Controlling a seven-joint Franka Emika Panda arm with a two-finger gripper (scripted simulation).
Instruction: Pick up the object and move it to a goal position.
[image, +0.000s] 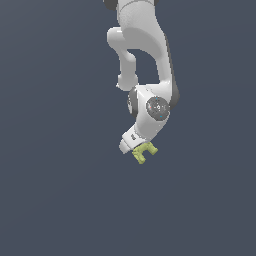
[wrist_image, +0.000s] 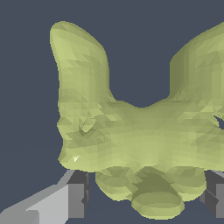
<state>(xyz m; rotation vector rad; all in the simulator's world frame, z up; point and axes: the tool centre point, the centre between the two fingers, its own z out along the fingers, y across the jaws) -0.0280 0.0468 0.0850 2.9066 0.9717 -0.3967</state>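
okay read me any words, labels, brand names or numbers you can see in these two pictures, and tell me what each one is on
There is no readable text in either view.
The yellow-green object is plain, with no label or number.
The gripper and the white arm show no brand or lettering.
The round joint cap carries a few tiny coloured specks, too small to read as any sign.
The dark background is blank.

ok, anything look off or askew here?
Nothing broken. The yellow-green piece sits between the gripper fingers, prongs pointing away from the wrist. It fills the wrist view, and the exterior view shows only the arm on plain grey.
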